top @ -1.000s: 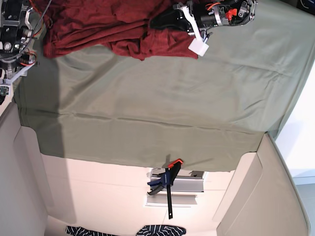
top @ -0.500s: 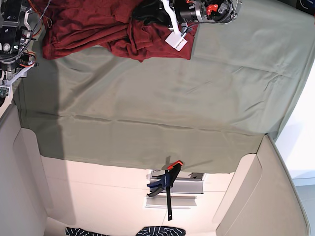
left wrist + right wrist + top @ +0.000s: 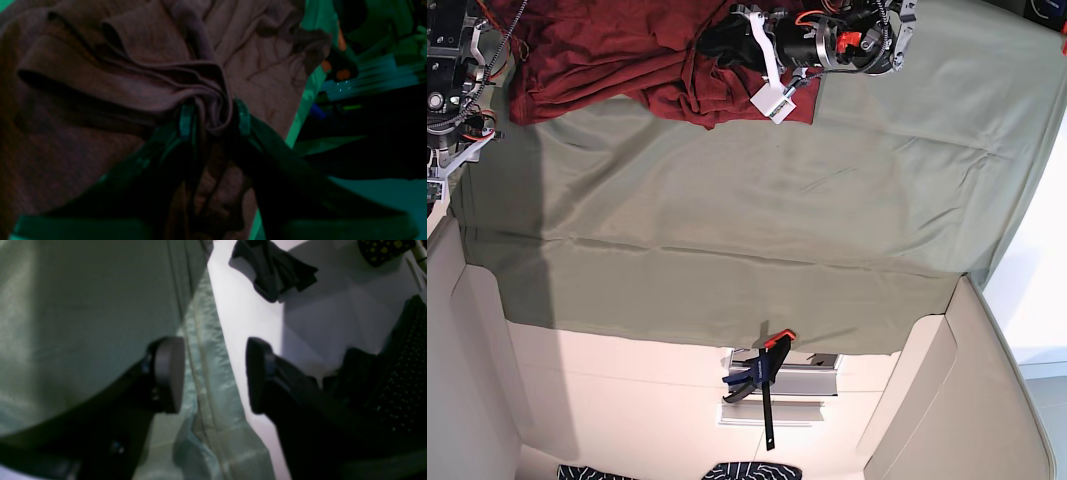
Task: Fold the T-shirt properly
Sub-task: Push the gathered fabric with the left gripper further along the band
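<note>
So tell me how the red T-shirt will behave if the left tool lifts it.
Probably floppy: the T-shirt bunches into soft folds in the shut left tool. Likely light, but it would drape and trail rather than hold shape, as its crumpled heap in the base view suggests. It may drag and wrinkle the loose green table cover.

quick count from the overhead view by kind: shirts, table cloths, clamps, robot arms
shirt: 1
cloth: 1
clamp: 1
arms: 2, left arm and right arm
total: 5
</note>
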### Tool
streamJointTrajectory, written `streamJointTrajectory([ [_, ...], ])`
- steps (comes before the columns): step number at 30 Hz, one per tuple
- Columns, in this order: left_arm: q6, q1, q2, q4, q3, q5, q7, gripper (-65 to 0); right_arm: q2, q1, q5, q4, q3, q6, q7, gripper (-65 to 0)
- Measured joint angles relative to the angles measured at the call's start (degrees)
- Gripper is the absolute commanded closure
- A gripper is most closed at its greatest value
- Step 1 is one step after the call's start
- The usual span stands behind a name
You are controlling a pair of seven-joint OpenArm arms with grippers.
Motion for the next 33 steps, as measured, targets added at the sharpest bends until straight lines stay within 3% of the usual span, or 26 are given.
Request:
streamJointTrajectory([
  [6, 0.0, 0.1, -0.1, 1.9, 1.4, -1.4, 2.5, -18.1, 0.0, 0.0, 0.0, 0.0, 0.0, 0.0, 0.0, -29.9],
  [19, 0.0, -0.1, -0.2, 5.0, 14.7, 13.7, 0.8, -18.1, 0.0, 0.0, 0.0, 0.0, 0.0, 0.0, 0.0, -29.9],
  [27, -0.3, -3.3, -0.2, 6.2, 15.4, 22.3, -2.8, -18.1, 0.0, 0.0, 0.9, 0.0, 0.0, 0.3, 0.0, -29.9],
  [33, -0.2, -4.4, -0.2, 6.2, 15.3, 24.1, -5.3, -18.1, 0.0, 0.0, 0.9, 0.0, 0.0, 0.4, 0.0, -29.9],
])
